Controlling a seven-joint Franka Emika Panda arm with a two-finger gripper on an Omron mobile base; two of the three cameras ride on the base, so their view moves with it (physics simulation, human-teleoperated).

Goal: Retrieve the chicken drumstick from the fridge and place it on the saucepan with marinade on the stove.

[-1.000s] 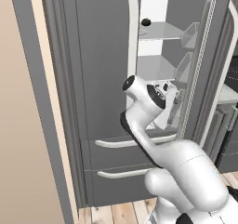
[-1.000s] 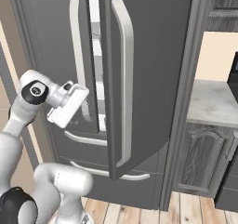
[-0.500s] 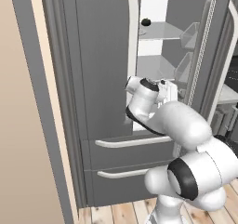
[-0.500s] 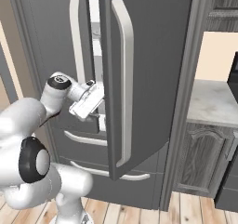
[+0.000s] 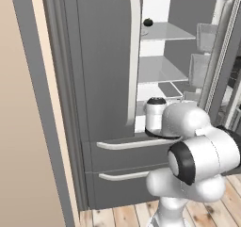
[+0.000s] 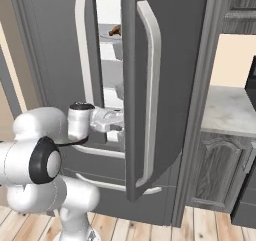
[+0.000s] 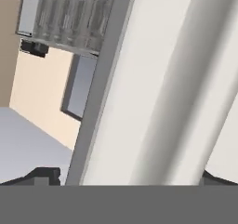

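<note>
The grey fridge [image 5: 101, 56] stands with its left door closed and its right door [image 6: 175, 60] swung partly open. On an upper shelf lies the golden-brown chicken drumstick [image 6: 115, 31], seen through the gap between the doors. My gripper [image 6: 112, 121] reaches into that gap at the lower shelf level, well below the drumstick. In the hand view the gripper [image 7: 125, 180] is open with nothing between its fingertips [image 7: 44, 174], close against a white inner surface. The saucepan and marinade are out of view; only a black edge of the stove shows.
A small dark round fruit [image 5: 147, 21] sits on the top shelf. Door bins [image 5: 207, 37] line the open door. Two drawer handles [image 5: 127, 144] run below the doors. A pale counter [image 6: 230, 110] over a grey cabinet [image 6: 220, 175] stands right of the fridge.
The arm has folded and swung the hand rightward and slightly down, from in front of the left door into the gap between the doors. The jaws stayed open.
</note>
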